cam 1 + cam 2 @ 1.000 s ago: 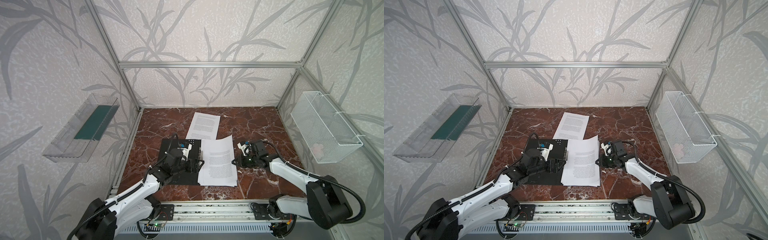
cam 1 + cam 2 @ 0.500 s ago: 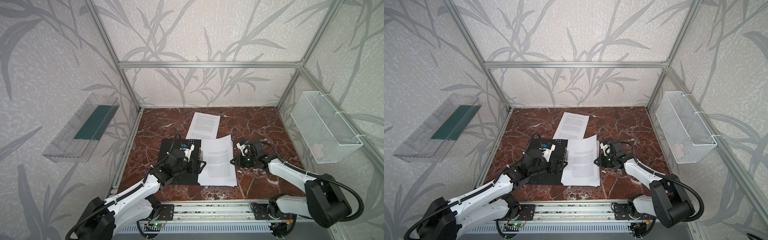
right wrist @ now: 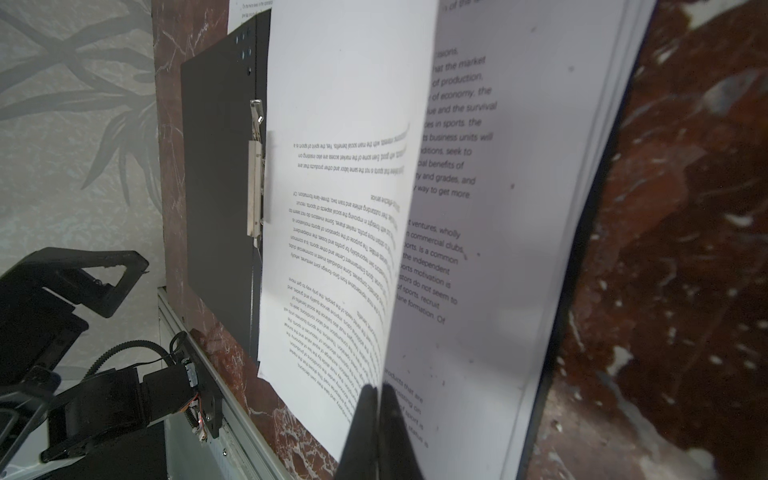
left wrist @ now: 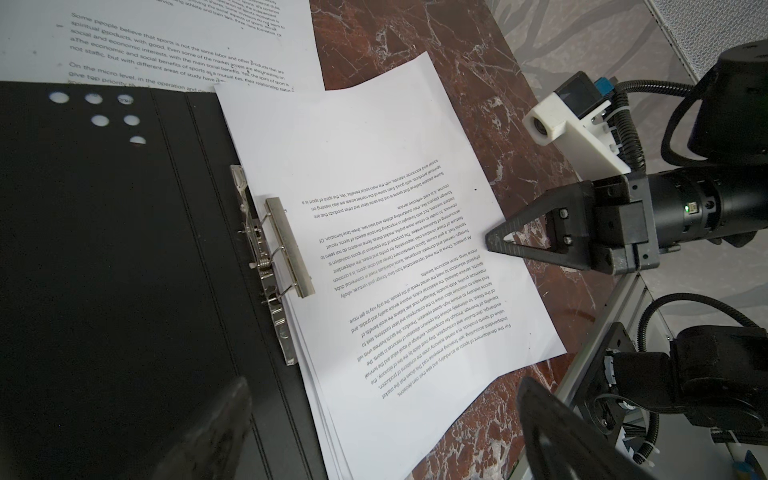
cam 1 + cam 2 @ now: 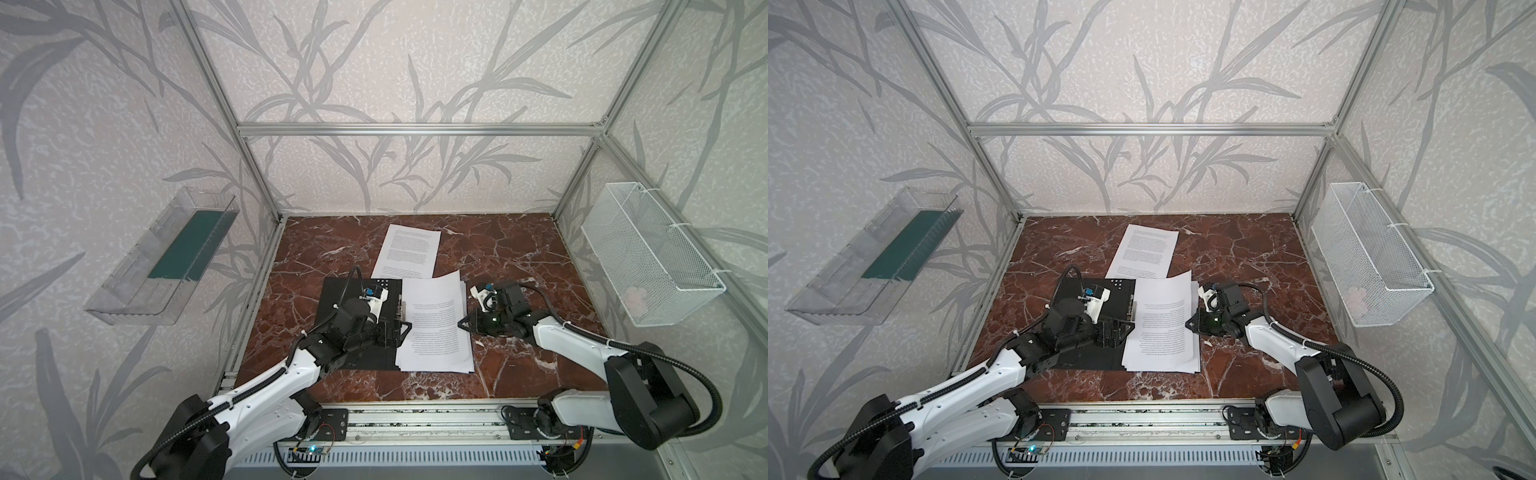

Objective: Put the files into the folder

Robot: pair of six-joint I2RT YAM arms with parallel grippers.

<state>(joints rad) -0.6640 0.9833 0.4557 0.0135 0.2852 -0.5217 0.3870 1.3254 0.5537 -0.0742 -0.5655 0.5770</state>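
White top sheet [image 5: 432,297] pinched in right end effector [image 5: 459,325], edged leftward, left end effector [image 5: 397,334] spread wide

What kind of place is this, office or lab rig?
Likely a lab robot cell: aluminium frame with wallpapered panels, two arms bolted to a front rail, and papers and a folder staged on a marble-look tabletop.
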